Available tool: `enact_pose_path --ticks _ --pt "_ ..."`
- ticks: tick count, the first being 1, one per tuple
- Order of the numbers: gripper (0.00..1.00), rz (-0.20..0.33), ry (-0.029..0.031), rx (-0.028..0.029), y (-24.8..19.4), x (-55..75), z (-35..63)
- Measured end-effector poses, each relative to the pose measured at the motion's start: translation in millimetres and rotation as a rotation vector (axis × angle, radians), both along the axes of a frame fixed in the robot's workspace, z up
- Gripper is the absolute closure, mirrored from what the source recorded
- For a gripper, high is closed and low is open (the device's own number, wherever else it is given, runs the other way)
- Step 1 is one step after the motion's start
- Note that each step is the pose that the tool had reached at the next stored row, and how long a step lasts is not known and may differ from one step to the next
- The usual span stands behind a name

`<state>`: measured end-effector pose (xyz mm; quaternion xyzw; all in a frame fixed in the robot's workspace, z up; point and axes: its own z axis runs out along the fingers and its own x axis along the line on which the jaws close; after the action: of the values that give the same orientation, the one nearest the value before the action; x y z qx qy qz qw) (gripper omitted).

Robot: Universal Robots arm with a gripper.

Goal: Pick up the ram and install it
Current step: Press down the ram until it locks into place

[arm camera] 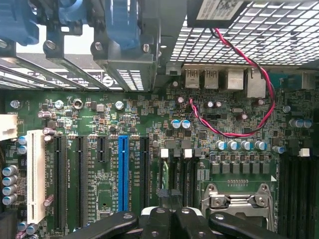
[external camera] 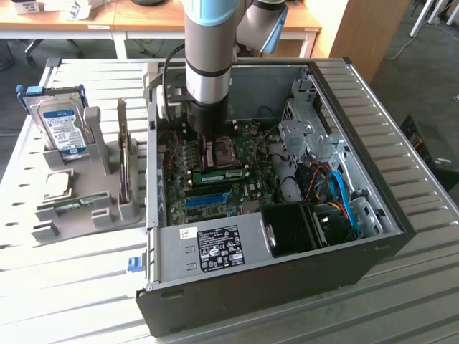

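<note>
The ram [external camera: 219, 174] stands on edge on the motherboard inside the open case [external camera: 287, 287], between the CPU socket [external camera: 221, 149] and the blue slot [external camera: 208, 198], with the gripper [external camera: 210, 154] right above one end of it. The jaws are clenched together, and in the wrist view the gripper [arm camera: 167, 219] sits over the narrow dark slots beside the CPU socket [arm camera: 234, 199]. This looks like the seating stage. Doing it well probably means keeping the stick square to its slot and pressing straight down and evenly along its length, since a tilted push could seat one end only or strain the board. Much is uncertain, though: the arm hides where fingers meet stick in the exterior view, so I cannot tell whether they pinch the ram or merely bear on its top edge. The slot's end latches can't be made out either, nor whether the stick is fully home. A twin stick [external camera: 72, 206] lies well apart in the grey tray [external camera: 100, 208].
</note>
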<state>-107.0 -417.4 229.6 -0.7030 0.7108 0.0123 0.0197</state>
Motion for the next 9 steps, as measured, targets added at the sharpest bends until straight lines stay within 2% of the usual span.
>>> enact_pose_path --ticks 9 --pt "0.89 0.0 0.0002 -0.0003 -0.5 0.0 -0.9"
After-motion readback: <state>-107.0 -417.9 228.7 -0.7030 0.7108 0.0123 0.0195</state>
